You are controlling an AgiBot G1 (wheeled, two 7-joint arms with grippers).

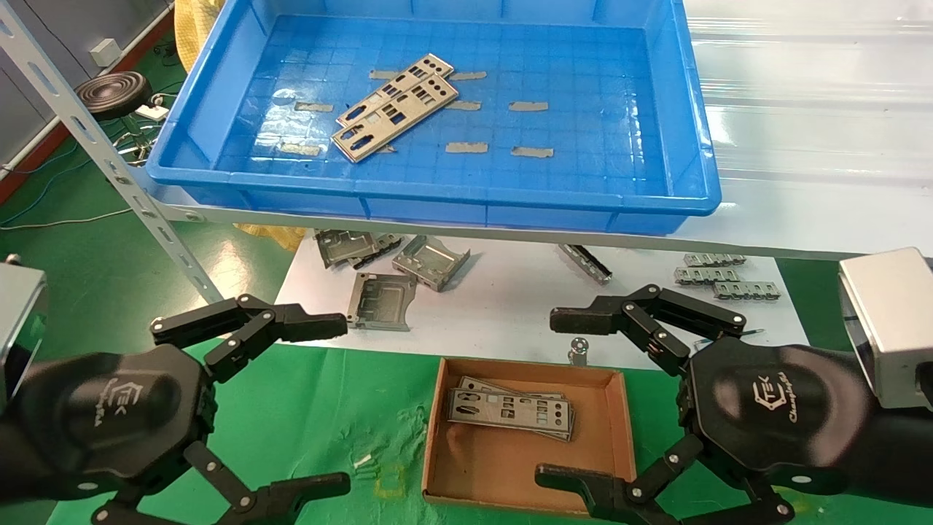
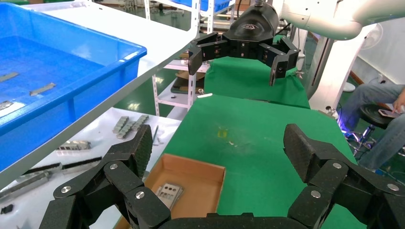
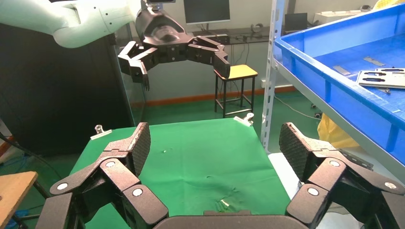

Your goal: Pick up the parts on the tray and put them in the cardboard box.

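Two parts (image 1: 396, 106) lie in the tray (image 1: 696, 146), overlapping, skewed diagonally, toward its left half among grey tape strips (image 1: 466, 147). Tray sits on the raised shelf along the desk's far edge.

Cardboard box (image 1: 624, 423) sits on the green cloth (image 1: 328, 408) at the near edge, roughly centre. It holds more parts (image 1: 510, 412), stacked flat and slightly fanned, toward its far-left corner; exact count unclear.

Left gripper (image 1: 342, 405) hovers over the green cloth at the near-left, just left of the box, fingers spread wide, nothing held. Right gripper (image 1: 557, 397) hovers at the near-right, over the box's right side, fingers also spread wide, nothing held. Each wrist view shows the opposite gripper splayed the same way.

On the white sheet (image 1: 510, 306) between shelf and cloth: folded grey brackets (image 1: 386, 273) left of centre, ridged metal strips (image 1: 718, 277) toward the right edge.
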